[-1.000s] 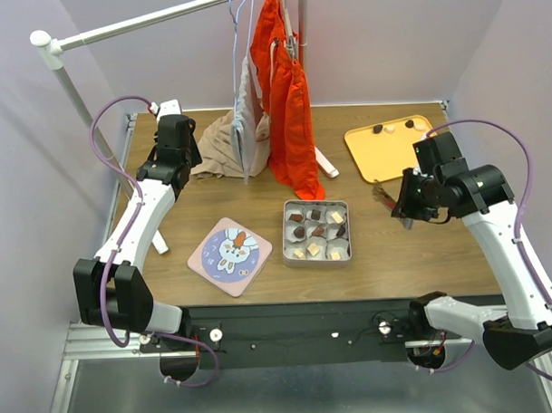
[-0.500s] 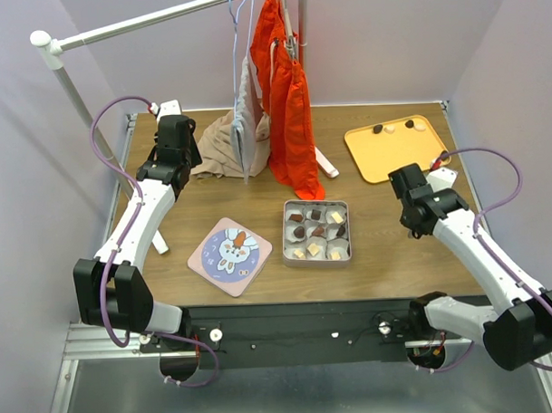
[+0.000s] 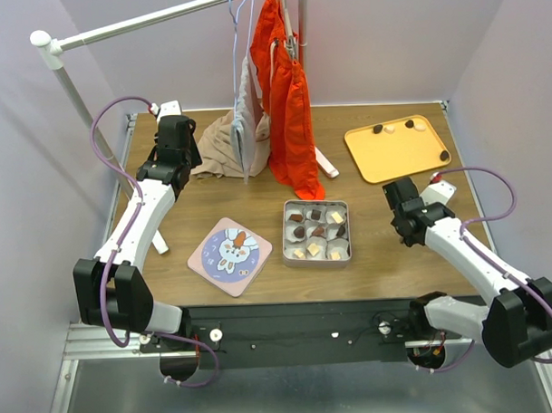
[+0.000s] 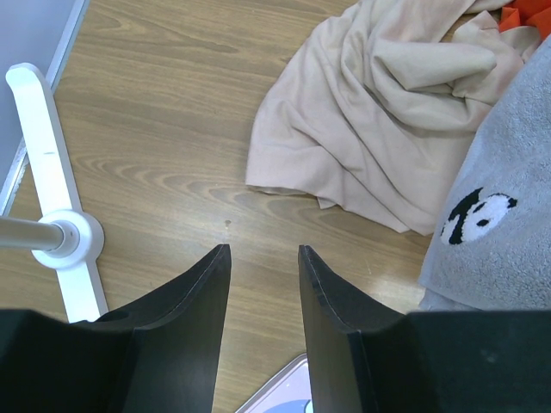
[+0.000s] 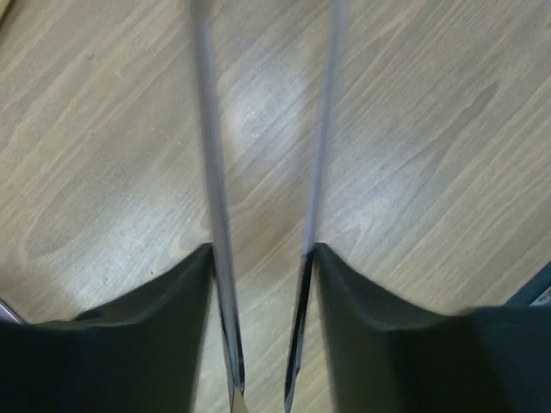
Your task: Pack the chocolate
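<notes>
Right arm back from orange plastic tray point(image 3: 403, 153); right end effector point(image 5: 263, 258) grips thin metal tweezers point(image 5: 211, 155), blades apart; left end effector point(image 4: 264, 258) half-open, empty. Risk: tiny chocolate point(image 3: 378, 129) slips off slim blades

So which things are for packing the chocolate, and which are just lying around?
For the job: chocolate, tray, tin, bunny lid, tweezers in the right gripper.

Just lying about: orange clothes, beige cloth, panda towel, clothes rack.
</notes>
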`<state>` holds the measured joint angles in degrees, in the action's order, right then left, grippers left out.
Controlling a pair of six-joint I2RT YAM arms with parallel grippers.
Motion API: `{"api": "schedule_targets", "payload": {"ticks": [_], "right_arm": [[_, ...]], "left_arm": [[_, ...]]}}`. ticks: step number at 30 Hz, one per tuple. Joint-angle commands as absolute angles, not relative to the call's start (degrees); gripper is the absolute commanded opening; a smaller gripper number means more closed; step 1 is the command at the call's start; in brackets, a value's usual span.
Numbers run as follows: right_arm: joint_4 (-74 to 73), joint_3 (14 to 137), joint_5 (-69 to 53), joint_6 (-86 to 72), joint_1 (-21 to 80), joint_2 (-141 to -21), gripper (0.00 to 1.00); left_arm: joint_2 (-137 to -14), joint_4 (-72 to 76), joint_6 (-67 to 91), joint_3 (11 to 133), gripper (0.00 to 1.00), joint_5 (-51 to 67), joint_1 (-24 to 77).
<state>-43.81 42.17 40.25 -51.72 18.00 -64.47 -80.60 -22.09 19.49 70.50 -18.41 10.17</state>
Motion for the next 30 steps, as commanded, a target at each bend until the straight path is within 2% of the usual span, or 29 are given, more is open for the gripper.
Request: {"api": "schedule_targets", "payload": {"ticks": [1, 3, 7, 12, 18, 19, 22, 26, 30], "right_arm": [[-39.64, 42.10, 44.03, -53.53, 17.14, -65.65, 0.77], [-38.85, 42.19, 43.68, -52.74, 16.70, -66.70, 0.89], [-38.06, 42.89, 42.81, -51.51, 16.17, -69.25, 0.99], [-37.71, 45.78, 38.95, -46.07, 16.08, -69.88, 1.00], [-34.99, 51.93, 21.83, -37.80, 16.08, -66.53, 0.98], [-34.55, 52.55, 16.23, -37.10, 16.17, -66.88, 0.97], [-33.31, 54.31, 9.35, -35.60, 16.26, -67.76, 0.96], [-32.26, 55.46, 5.54, -34.63, 17.05, -68.55, 0.95], [-30.77, 58.35, 1.33, -31.91, 20.12, -70.04, 0.93]], "left_arm": [[-80.42, -22.32, 18.98, 71.72, 0.46, -19.07, 9.84], [-80.51, -22.24, 18.98, 71.72, 0.47, -19.07, 9.84], [-80.33, -22.50, 18.72, 72.07, 0.47, -19.07, 9.84], [-79.54, -22.76, 18.11, 71.90, 0.47, -19.07, 9.84], [-78.66, -22.50, 19.50, 68.65, 0.47, -15.74, 9.76], [-78.40, -22.67, 19.95, 66.82, 0.47, -14.51, 9.76], [-76.91, -23.38, 22.58, 62.25, 0.47, -11.44, 9.76], [-73.66, -24.26, 27.15, 55.04, 0.47, -6.34, 10.02], [-70.32, -27.15, 32.51, 48.26, 0.47, -6.15, 10.11]]}}
